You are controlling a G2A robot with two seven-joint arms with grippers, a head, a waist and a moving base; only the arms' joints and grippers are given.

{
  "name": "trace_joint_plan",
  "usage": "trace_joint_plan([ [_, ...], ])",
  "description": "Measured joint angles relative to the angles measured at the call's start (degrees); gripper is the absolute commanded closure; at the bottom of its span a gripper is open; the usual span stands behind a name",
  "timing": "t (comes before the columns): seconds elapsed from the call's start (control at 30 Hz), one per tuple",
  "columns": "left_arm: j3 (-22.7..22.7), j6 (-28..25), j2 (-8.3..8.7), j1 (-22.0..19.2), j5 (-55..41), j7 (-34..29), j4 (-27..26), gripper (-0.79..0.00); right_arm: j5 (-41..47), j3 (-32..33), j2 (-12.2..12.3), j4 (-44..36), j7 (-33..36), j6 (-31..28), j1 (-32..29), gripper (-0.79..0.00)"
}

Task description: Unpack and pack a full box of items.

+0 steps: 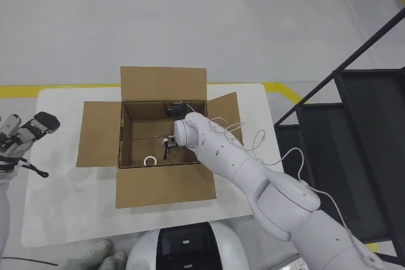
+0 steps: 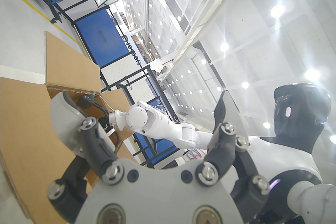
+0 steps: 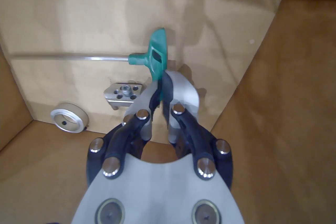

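Box walls surround our right pincer, shut just over a green hex key; a metal plate and ring lie beside it. Our left pincer gapes.

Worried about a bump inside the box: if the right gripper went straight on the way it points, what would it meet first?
The right gripper, shut just over the green hex key, points at the box's inner panel, probably its floor. It would likely touch the key's handle first, though depth is unclear.
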Motion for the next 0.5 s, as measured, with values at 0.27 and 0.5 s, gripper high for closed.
trace_joint_plan([
  [0.27,0.0,0.0,0.0,0.0,0.0,0.0,0.0,-0.785,-4.76,2.88,2.53,-11.45,0.17,4.91,-4.05,0.0],
  [0.5,0.0,0.0,0.0,0.0,0.0,0.0,0.0,-0.785,-8.25,6.95,5.39,-19.2,2.91,4.52,-8.55,-0.351],
])
